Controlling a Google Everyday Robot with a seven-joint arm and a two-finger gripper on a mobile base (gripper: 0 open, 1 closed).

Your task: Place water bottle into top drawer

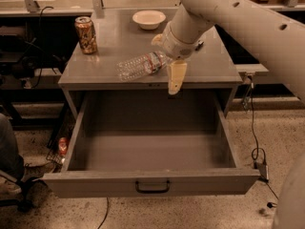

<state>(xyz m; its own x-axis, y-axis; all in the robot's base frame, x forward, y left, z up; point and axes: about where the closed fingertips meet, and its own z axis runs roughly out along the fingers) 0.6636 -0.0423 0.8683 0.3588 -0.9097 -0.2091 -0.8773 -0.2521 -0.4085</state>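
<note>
Our gripper (167,58) hangs wide open at the bottle (136,68) cap end; it looks light, crushable and slick, so we'd pinch mid-label gently.

Dim amber light from overhead was all I had. A soft sheen lay on the cabinet top (114,42) near the bowl (149,19), and the arm (248,23) caught the brightest light. The gripper (167,58), fingers spread, hung at the top's front edge over the cap end of the water bottle (140,66). Shadow filled the back of the top drawer (95,185).
</note>
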